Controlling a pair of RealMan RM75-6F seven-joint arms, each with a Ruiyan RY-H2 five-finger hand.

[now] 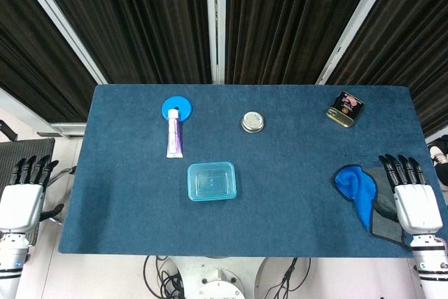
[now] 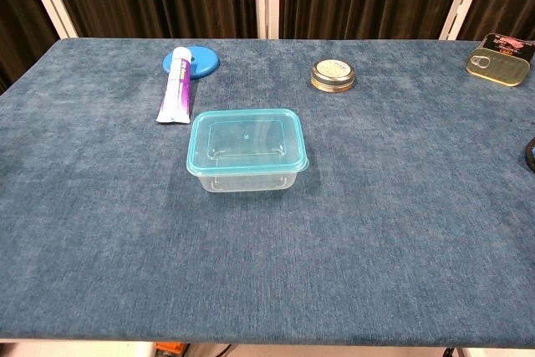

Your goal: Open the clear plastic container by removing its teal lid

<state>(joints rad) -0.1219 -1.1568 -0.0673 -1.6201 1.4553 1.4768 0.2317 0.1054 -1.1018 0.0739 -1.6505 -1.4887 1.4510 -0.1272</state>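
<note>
A clear plastic container [image 1: 211, 181] [image 2: 247, 171] stands near the middle of the blue table, its teal lid [image 2: 246, 140] seated flat on top. My left hand [image 1: 22, 197] hangs off the table's left edge, fingers straight and apart, holding nothing. Over the table's right edge my right hand [image 1: 414, 199] hovers with fingers spread, partly above a grey cloth. Both hands are far from the container. Neither hand shows in the chest view.
A toothpaste tube [image 1: 174, 136] [image 2: 175, 94] lies beside a blue disc [image 1: 176, 108] [image 2: 192, 62] at the back left. A round metal tin [image 1: 253, 122] [image 2: 333, 75] sits mid-back, a sardine can [image 1: 344, 108] [image 2: 500, 59] back right. A blue cloth [image 1: 355, 188] on a grey cloth [image 1: 386, 211] lies by my right hand.
</note>
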